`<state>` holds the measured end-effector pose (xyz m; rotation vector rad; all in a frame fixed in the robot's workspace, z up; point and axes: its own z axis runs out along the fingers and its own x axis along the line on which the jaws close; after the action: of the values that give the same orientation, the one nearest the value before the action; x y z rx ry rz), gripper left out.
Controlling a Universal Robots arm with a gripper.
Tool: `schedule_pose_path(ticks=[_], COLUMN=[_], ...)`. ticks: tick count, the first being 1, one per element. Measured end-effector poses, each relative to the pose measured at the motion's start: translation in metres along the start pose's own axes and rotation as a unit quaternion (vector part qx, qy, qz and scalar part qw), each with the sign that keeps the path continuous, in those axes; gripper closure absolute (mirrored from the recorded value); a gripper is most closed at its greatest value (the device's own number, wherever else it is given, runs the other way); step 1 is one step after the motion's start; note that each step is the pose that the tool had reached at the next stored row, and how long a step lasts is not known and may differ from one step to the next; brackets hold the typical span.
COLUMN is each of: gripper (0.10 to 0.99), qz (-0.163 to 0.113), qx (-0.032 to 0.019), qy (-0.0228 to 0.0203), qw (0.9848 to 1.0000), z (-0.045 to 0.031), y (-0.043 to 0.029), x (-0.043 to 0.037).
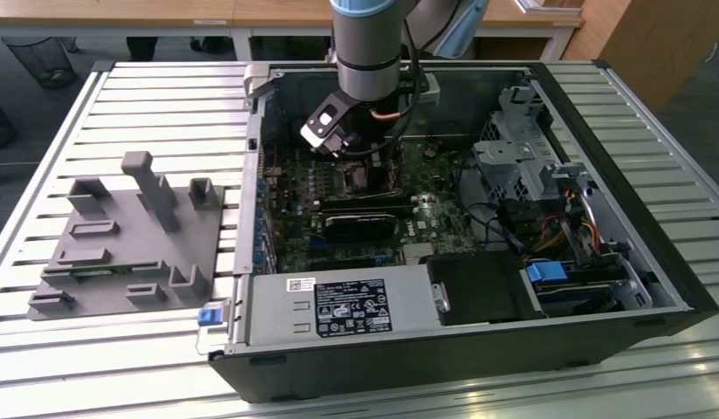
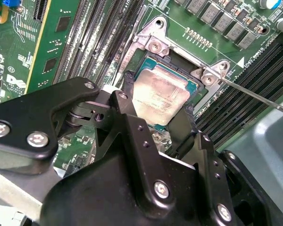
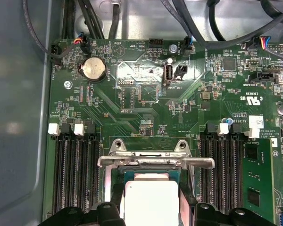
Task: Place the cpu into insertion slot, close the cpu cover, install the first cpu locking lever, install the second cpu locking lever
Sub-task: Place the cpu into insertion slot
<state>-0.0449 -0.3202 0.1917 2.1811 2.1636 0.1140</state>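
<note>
Hand (image 2: 156, 115) was clenched on the cpu (image 2: 160, 92), fingers on opp. edges, holding it in or just over the insertion slot (image 2: 177, 60) on the mobo (image 3: 146, 108); couldn't tell if seated. Thin lever (image 2: 254, 95) stuck out beside the slot. PC case (image 1: 453, 358) lay open on the slatted desk (image 1: 161, 96).

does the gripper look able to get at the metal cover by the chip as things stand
Probably yes. The gripper hangs right over the chip, and the metal cover stands open at the chip's edge, with nothing between them; the memory slots on either side lie low.
</note>
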Motion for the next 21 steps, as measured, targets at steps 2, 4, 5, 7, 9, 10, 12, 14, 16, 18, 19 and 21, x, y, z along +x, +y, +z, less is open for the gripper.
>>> schedule_pose_path(ticks=[2, 4, 5, 7, 9, 10, 12, 14, 16, 18, 19, 21], gripper=[0.545, 0.545, 0.545, 0.537, 0.471, 0.471, 0.471, 0.471, 0.471, 0.471, 0.471, 0.471], qz=[0.000, 0.000, 0.000, 0.000, 0.000, 0.000, 0.000, 0.000, 0.000, 0.000, 0.000, 0.000], qx=[0.0000, 0.0000, 0.0000, -0.0001, -0.0001, -0.0001, -0.0001, 0.0000, 0.0000, 0.0000, 0.0000, 0.0000], qy=[0.0000, 0.0000, 0.0001, 0.0001, 0.0001, 0.0001, 0.0003, 0.0003, 0.0003, 0.0004, 0.0004, 0.0004], qw=[1.0000, 1.0000, 1.0000, 1.0000, 1.0000, 1.0000, 1.0000, 1.0000, 1.0000, 1.0000, 1.0000, 1.0000], z=[0.0000, 0.0000, 0.0001, 0.0002, 0.0002, 0.0002, 0.0003, 0.0004, 0.0004, 0.0004, 0.0004, 0.0004], y=[0.0000, 0.0000, 0.0000, 0.0000, 0.0000, 0.0000, 0.0000, 0.0000, -0.0001, 0.0000, -0.0001, -0.0001], x=[0.0000, 0.0000, 0.0000, 0.0000, 0.0001, 0.0002, 0.0009, 0.0024, 0.0041, 0.0045, 0.0045, 0.0046])
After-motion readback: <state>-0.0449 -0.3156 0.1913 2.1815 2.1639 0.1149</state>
